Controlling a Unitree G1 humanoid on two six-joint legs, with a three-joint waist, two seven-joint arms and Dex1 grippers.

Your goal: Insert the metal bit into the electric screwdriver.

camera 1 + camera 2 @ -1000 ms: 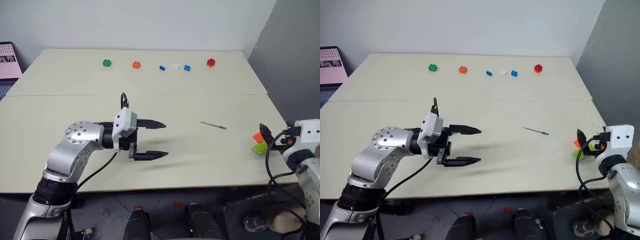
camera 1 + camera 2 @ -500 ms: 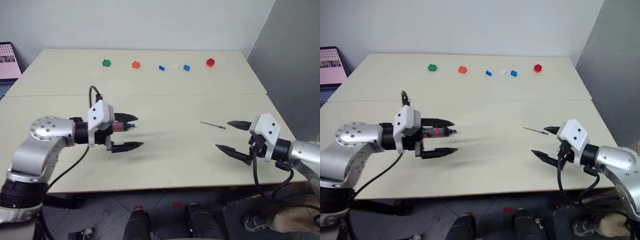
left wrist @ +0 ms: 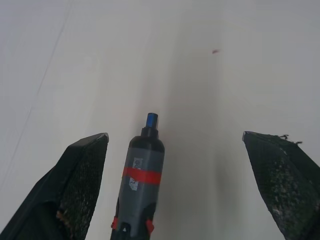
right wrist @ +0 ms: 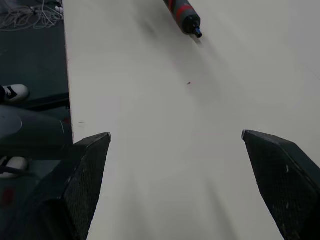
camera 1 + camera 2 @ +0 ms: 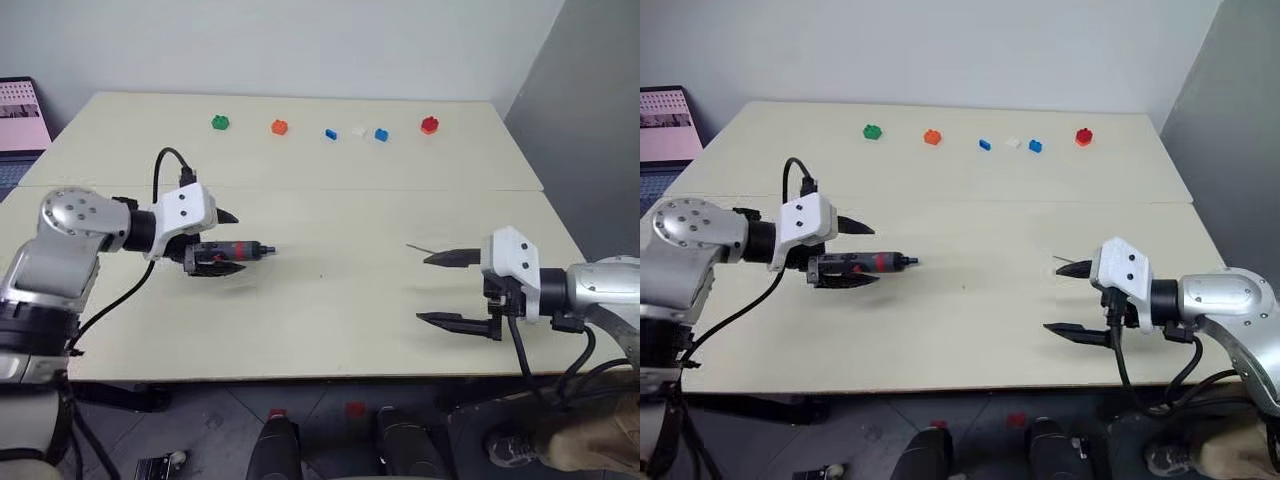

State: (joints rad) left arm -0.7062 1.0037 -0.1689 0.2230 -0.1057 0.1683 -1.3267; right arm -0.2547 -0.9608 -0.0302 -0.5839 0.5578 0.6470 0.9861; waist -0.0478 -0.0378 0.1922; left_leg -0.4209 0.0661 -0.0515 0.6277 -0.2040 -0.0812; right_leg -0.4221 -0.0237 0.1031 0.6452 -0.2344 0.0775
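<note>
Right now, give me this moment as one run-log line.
left hand: open, straddling black red-banded electric screwdriver | right hand: open, beside thin grey metal bit | bit: not inserted

Legible text: I find none to log. The electric screwdriver (image 3: 142,187) carries a small pale label beside its red band, print too fine for me to read. The screen (image 5: 22,112) shows unreadable marks.
</note>
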